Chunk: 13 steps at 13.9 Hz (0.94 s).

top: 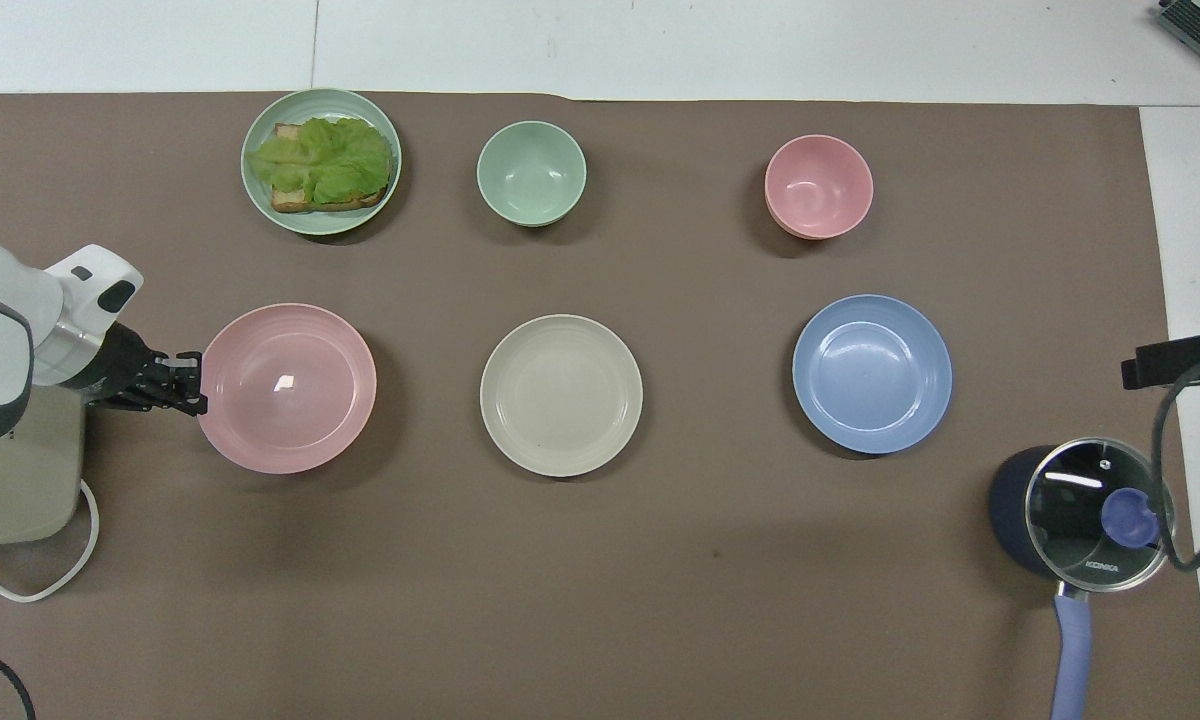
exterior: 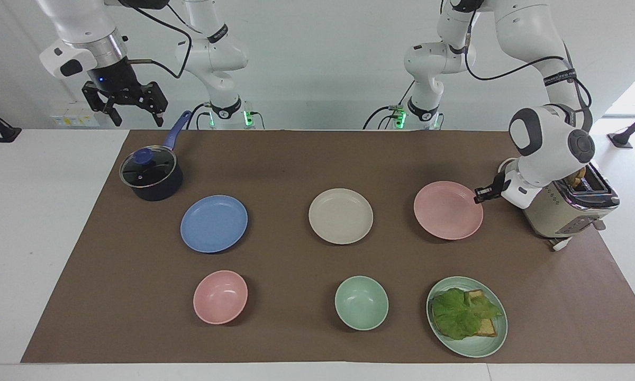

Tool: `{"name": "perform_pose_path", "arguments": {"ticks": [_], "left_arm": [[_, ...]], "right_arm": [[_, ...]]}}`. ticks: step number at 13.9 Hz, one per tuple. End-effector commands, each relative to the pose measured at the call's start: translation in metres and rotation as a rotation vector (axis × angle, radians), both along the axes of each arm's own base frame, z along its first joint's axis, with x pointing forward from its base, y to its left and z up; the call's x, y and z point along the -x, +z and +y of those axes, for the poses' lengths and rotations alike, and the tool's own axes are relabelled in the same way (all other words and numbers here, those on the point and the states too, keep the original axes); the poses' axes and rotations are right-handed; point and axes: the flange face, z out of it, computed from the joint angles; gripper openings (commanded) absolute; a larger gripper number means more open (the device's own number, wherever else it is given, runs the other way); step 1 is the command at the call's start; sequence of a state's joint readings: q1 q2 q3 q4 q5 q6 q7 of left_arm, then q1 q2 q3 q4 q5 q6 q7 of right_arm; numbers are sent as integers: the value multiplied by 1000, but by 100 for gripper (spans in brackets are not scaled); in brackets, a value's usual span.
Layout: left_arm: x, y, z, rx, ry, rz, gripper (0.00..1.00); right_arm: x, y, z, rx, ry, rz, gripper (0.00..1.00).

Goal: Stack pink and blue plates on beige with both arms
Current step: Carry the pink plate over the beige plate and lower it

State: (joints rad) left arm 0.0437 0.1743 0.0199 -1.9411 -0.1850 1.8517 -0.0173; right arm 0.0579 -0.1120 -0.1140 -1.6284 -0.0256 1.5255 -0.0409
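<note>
My left gripper [exterior: 479, 197] is shut on the rim of the pink plate [exterior: 447, 210], at the edge toward the toaster. The pink plate [top: 288, 388] hangs a little above the mat, roughly level, with its shadow under it. The beige plate [exterior: 341, 216] lies flat in the middle of the mat, beside the pink one. Toward the right arm's end lies the blue plate [exterior: 214, 223], flat and untouched. My right gripper [exterior: 137, 119] waits open and empty, high over the table edge near the pot.
A lidded dark pot [exterior: 151, 177] with a blue handle stands nearer to the robots than the blue plate. A beige toaster [exterior: 571, 206] stands under the left arm's wrist. A pink bowl [exterior: 220, 297], a green bowl [exterior: 361, 302] and a green plate [exterior: 476, 349] with lettuce and bread line the farthest row.
</note>
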Motion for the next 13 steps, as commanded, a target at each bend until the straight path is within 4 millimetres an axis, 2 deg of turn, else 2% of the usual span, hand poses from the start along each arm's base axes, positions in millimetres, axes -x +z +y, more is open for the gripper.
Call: {"name": "perform_pose_path", "arguments": {"ticks": [1,4,6,8,9,13], "left_arm": [[5,23,-23,69,13,-5,0],[7,28,-85,65,28,-4,0],[9,29,-113,66,8,-26,0],[12,31,-154,49,42,-38,0],[16,30,-178,38,64,-52,0],[32,34,-244,31,131,-98,0]], "right_arm": [[8,1,-1,-8,-10,2,100],[8,1,-1,-8,-10,3,100],[8,1,-1,-8,-10,2,100],[7,0,-1,-8,-10,4,100],[7,0,-1,-8,-10,4,100],[8,0,-4,-8,-15,4,100]]}}
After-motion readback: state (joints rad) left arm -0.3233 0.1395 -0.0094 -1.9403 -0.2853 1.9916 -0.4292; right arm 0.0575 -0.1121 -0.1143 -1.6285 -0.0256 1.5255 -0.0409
